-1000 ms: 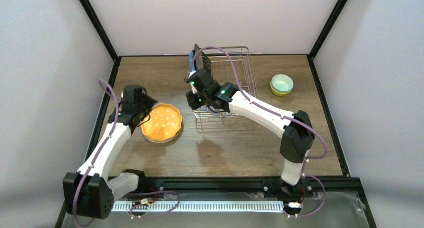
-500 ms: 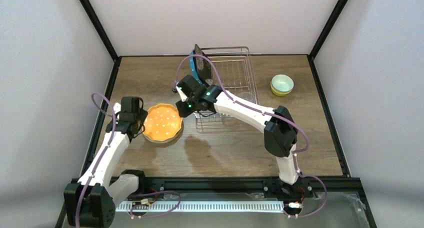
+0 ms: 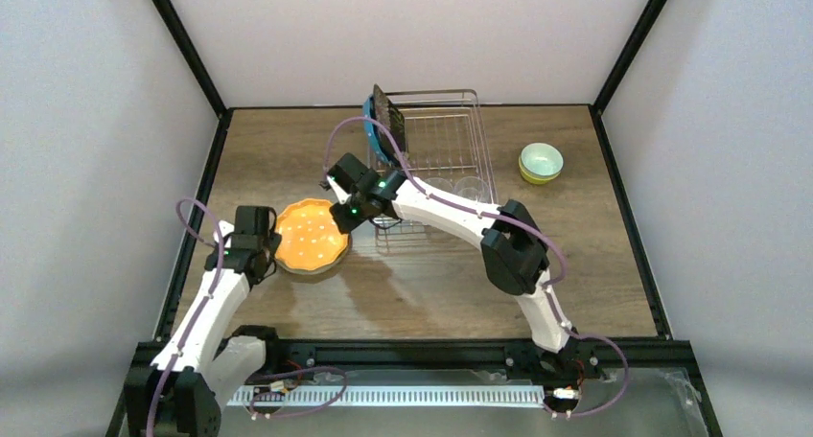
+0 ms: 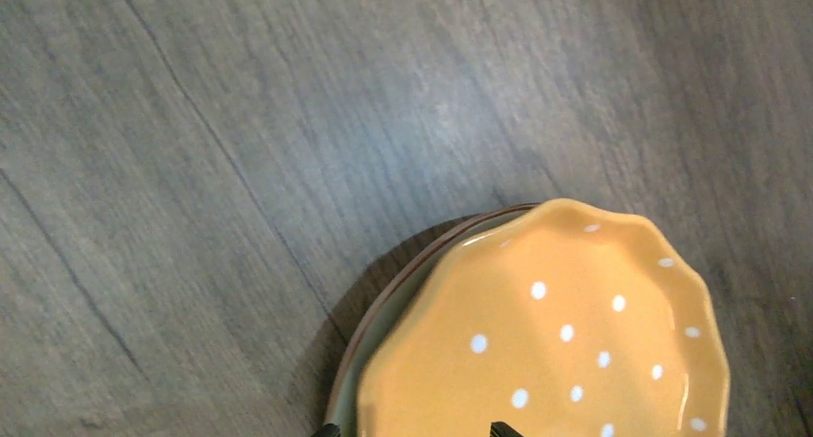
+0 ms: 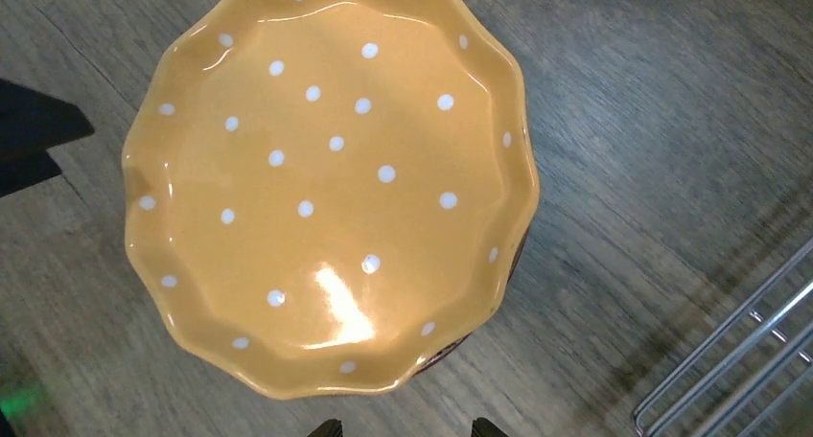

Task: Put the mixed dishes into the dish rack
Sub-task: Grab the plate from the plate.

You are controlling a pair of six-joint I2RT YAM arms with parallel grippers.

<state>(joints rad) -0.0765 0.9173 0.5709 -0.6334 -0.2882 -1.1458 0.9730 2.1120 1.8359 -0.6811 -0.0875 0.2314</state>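
From above: the orange plate (image 3: 310, 236) lies on the table (image 3: 431, 284) beside the dish rack (image 3: 446, 140), not in it yet; left wrist: the left gripper (image 4: 412, 429) is spread wide at the plate's edge, maybe to steady it; right wrist: the right gripper (image 5: 403, 427) hangs over it, spread too, holding nothing.
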